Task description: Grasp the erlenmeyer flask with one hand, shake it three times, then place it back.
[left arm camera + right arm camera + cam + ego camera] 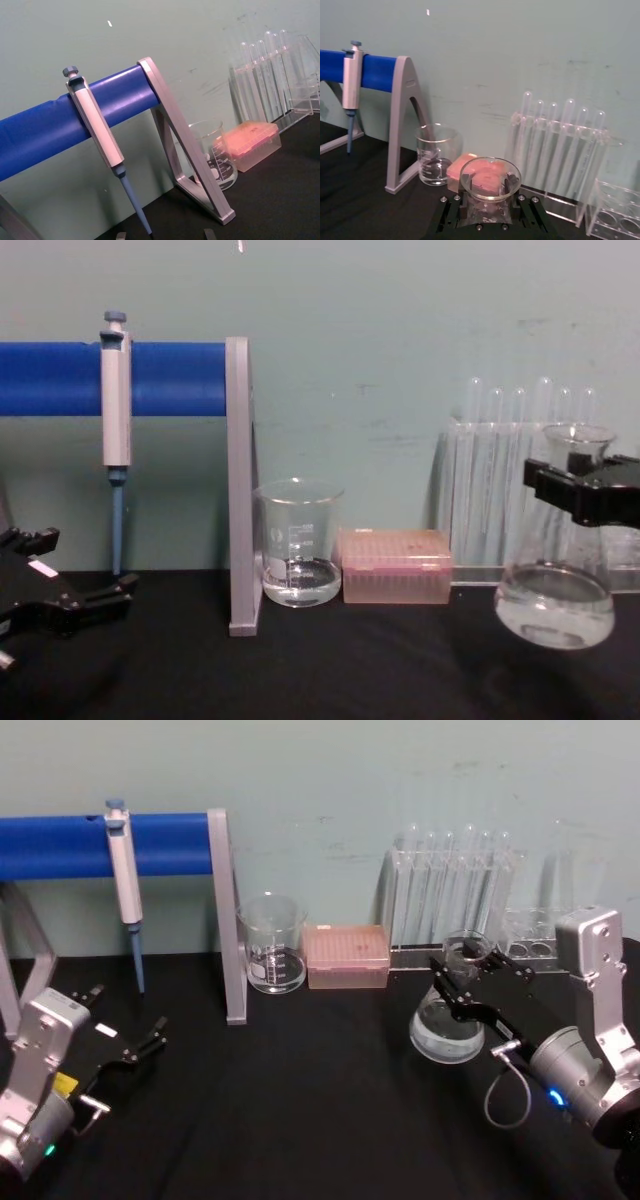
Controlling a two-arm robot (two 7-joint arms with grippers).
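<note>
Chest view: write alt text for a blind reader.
The right gripper, from the right edge, is clamped on the neck of the erlenmeyer flask, which holds a little clear liquid. Along the wall stand test tubes, a pink box and a beaker; a pipette hangs on a blue bar. The left gripper sits open at the lower left.

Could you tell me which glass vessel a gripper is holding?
The cone-shaped flask, clamped at its neck by the right gripper; the straight-sided beaker stands untouched.

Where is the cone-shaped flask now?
In the head view, the erlenmeyer flask is on the right, its neck in the right hand, before the test tubes.
</note>
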